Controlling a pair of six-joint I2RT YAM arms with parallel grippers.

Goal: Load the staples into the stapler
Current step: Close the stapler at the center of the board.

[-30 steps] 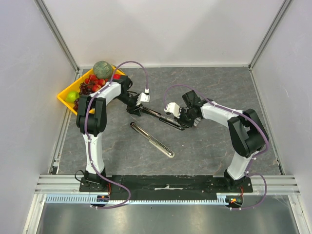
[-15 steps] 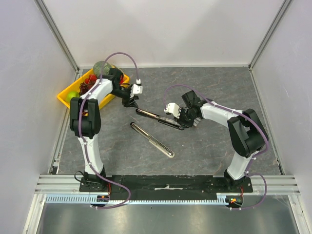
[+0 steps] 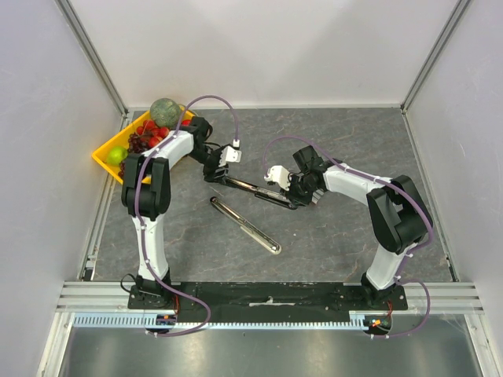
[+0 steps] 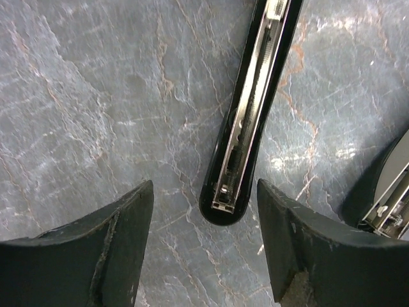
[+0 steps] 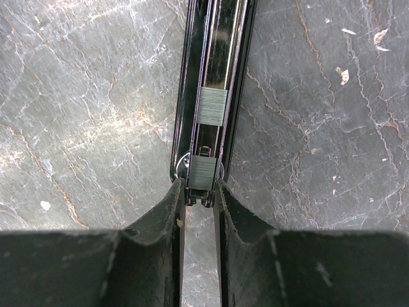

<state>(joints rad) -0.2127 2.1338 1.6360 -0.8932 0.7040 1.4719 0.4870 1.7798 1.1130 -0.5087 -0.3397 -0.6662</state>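
The stapler [image 3: 253, 188] lies open on the grey stone-pattern table as a long black base with a metal channel [image 4: 252, 102]. Two short grey ribbed blocks, seemingly staples [image 5: 211, 105], sit in that channel near its right end. My right gripper [image 5: 199, 185] is shut on that end of the stapler [image 5: 217, 57], one finger pressing each side. My left gripper [image 4: 204, 184] hangs open over the stapler's left end [image 4: 223, 204], which lies just ahead of the fingers and touches neither. A separate long chrome bar [image 3: 245, 225] lies nearer the arms' bases.
A yellow tray [image 3: 104, 159] at the far left holds a melon [image 3: 163, 108], grapes, red fruit and a green apple [image 3: 116, 155]. White walls enclose the table on three sides. One end of the chrome bar [image 4: 386, 192] shows right of the left fingers.
My left gripper swung back toward the yellow tray, then returned over the stapler's left end, its jaws spreading wider. The right gripper and the stapler have stayed put.
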